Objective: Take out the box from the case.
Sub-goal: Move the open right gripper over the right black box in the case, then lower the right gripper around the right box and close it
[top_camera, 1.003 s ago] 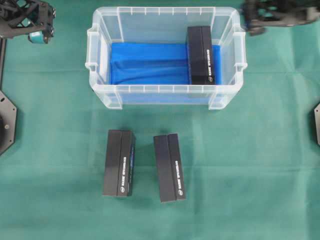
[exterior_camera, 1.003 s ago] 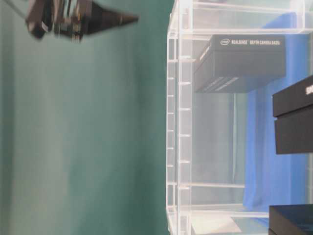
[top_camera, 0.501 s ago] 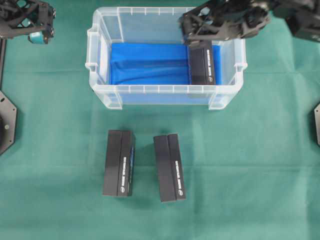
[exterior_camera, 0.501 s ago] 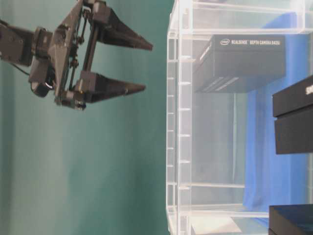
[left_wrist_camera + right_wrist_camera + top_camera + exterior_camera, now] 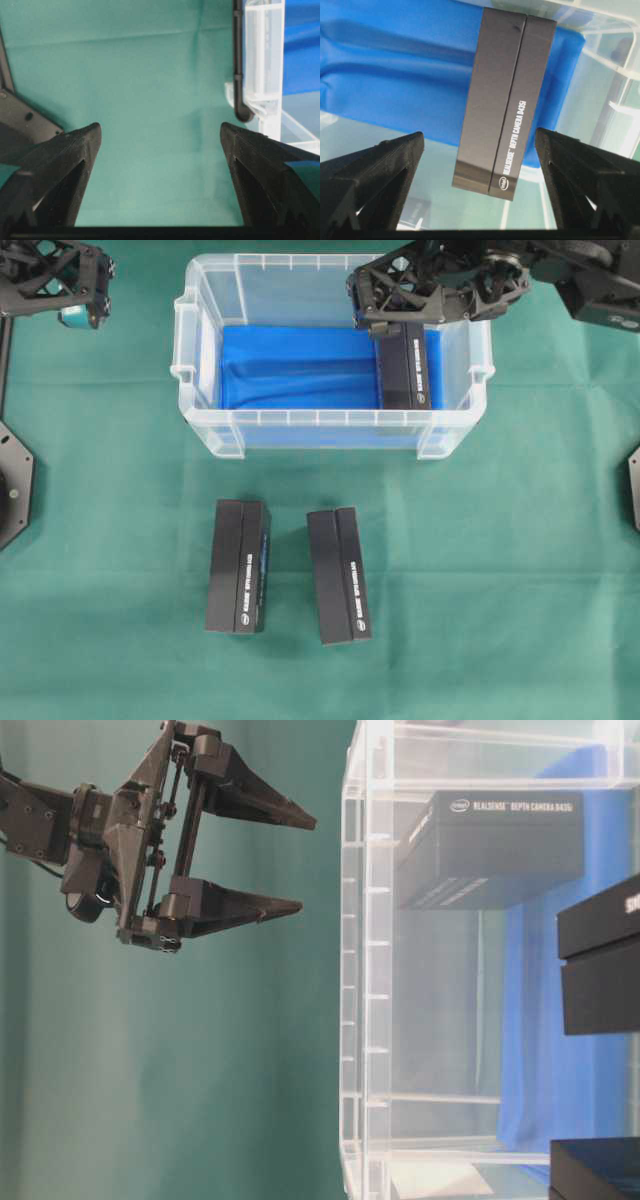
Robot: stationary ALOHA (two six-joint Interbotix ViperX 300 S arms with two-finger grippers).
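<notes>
Case: the large rectangular clear plastic case (image 5: 330, 430) with a ribbed rim stands at the far middle of the green-covered tabletop (image 5: 500, 570); a blue cloth (image 5: 300, 365) lines its bottom.
Box in case: a black rectangular cardboard box (image 5: 405, 370) with white lettering lies on the blue cloth at the right end of the case, its long side running far to near, close to the right wall. In the right wrist view the same box (image 5: 505, 100) lies below and between the two fingers, not touched by either.
Right gripper: the right gripper (image 5: 395, 300) hangs over the far right part of the case, above the far end of the box. Its black fingers (image 5: 375, 175) stand wide apart with nothing between them. The table-level view shows it (image 5: 300, 865) still clear of the case rim, fingers spread.
Left gripper: the left gripper (image 5: 160, 145) sits at the far left of the tabletop, well apart from the case. Its fingers (image 5: 65, 165) are spread wide over bare green cloth, holding nothing.
Boxes outside: two more black rectangular boxes lie on the tabletop near of the case, one to the left (image 5: 239, 566) and one just right of it (image 5: 338, 574), side by side with a gap between them.
</notes>
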